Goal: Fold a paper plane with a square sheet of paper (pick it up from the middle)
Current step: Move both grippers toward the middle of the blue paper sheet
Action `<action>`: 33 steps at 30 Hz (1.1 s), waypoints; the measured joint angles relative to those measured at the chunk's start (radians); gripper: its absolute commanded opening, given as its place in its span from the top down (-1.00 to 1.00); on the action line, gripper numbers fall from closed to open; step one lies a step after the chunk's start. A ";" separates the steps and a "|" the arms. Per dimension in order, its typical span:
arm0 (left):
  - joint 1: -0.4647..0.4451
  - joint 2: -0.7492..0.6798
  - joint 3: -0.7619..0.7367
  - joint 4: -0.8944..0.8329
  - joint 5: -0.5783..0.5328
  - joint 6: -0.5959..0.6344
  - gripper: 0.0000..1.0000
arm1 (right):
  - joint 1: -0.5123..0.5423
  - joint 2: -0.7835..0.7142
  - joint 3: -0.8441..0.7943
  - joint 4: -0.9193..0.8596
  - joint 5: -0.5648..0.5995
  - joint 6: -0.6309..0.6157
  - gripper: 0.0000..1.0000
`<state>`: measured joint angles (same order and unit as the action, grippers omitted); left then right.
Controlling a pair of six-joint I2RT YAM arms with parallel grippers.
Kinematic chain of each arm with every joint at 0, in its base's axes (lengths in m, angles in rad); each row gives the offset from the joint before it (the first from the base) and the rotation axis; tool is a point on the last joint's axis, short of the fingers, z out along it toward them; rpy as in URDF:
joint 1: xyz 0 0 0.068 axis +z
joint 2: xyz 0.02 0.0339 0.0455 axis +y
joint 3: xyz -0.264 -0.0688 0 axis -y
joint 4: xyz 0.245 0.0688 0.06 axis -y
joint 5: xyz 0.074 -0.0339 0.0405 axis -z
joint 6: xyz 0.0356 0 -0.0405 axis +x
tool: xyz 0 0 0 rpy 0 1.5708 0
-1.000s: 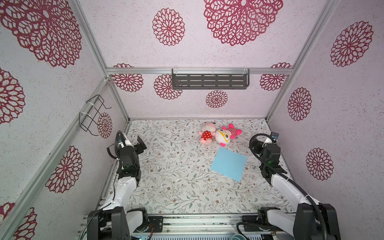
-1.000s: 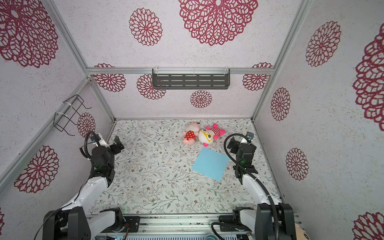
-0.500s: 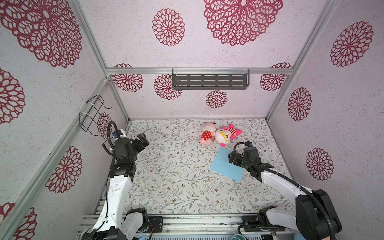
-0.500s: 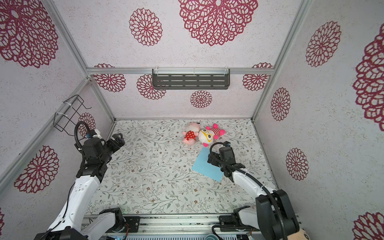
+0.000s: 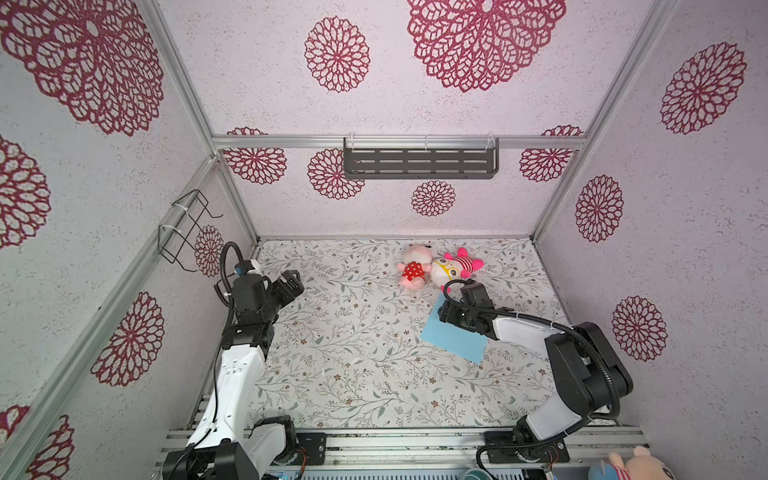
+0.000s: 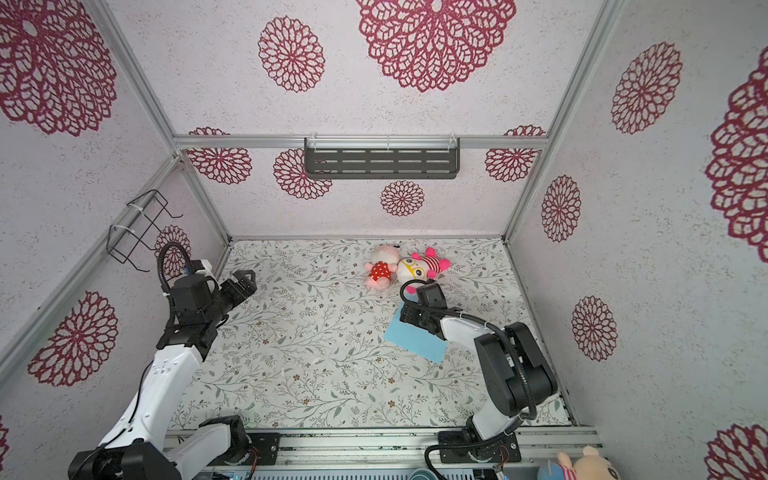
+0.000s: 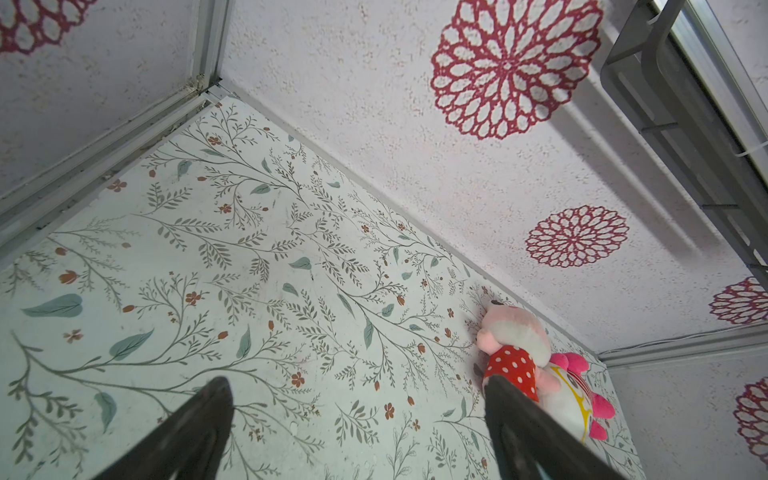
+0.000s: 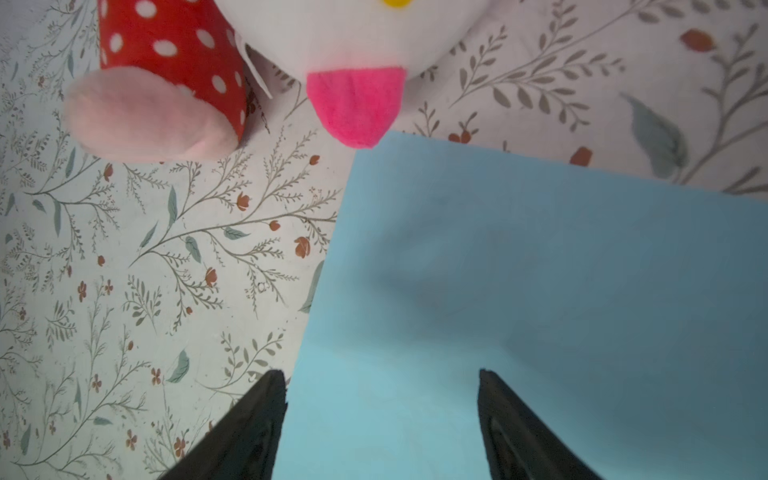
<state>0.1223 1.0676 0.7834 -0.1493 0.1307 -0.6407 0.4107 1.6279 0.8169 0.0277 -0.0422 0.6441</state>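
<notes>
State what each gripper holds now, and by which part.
Nothing is held. The right gripper stands open over the square sheet of paper, near its edge; the left gripper is open, empty.

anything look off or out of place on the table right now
Nothing spilled or damaged. The square sheet of paper lies flat but skewed to the table edges, one corner right by a plush toy's pink tip; the other plush toy lies against it near the back.

This is a robot lab test cell. An aluminium frame (image 5: 291, 142) holds wallpapered panels (image 5: 395, 104); the left arm (image 5: 237, 374) and right arm (image 5: 582, 365) mount on a base rail (image 5: 415, 440).
</notes>
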 measured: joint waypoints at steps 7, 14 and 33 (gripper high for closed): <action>0.000 0.035 0.000 -0.008 0.023 -0.007 -0.95 | 0.061 0.060 0.031 -0.006 -0.006 -0.018 -0.52; 0.000 0.068 0.009 -0.015 0.050 -0.027 -0.95 | 0.228 0.061 0.021 0.030 -0.051 0.017 -0.52; -0.327 0.246 0.022 -0.103 0.198 -0.182 -0.95 | 0.271 -0.154 -0.021 -0.025 -0.110 0.101 -0.42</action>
<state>-0.2050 1.3132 0.8055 -0.2527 0.3290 -0.8230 0.6819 1.4742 0.7963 0.0029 -0.1520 0.7448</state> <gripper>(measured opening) 0.975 0.718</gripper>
